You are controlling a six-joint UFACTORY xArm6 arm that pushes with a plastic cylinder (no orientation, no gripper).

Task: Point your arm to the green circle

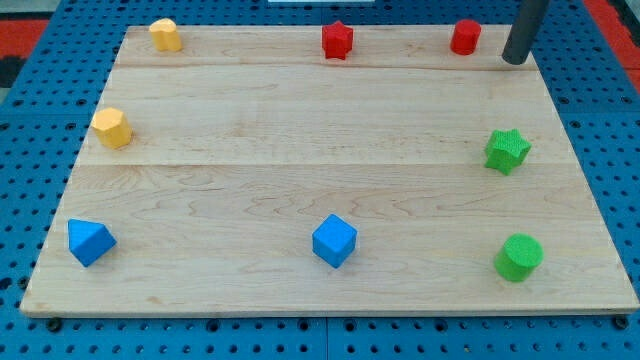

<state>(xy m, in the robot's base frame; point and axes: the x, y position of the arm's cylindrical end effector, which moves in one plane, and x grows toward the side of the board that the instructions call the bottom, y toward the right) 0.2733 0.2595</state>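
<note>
Nearest the view's bottom, the wooden tabletop (250,130) carries three blocks in a row: a blue wedge-like block (90,242) at the view's left, a blue cube (334,241) near the middle, and the green circle (519,257), a short cylinder standing on a flat end, at the view's lower right, close to the board's corner. Just above it on the same side sits the green star (507,150); across the board at the view's left lies a yellow hexagonal block (112,128). Along the view's top edge stand a second yellow block (166,35), its exact shape hard to make out, a red star (338,40) and a red cylinder (465,37).

The tool is a plain dark rod with no jaws to part or close, so nothing is held; my tip (514,60) is at the view's upper right, just beside the red cylinder and well apart from the green circle.

The arm is already moving. The next move calls for a sweep toward the view's bottom along the right edge, passing to one side of the green star so as not to nudge it, and stopping beside the circle.

The circle's axis is vertical; being round, it has no long axis or heading on the tabletop.
</note>
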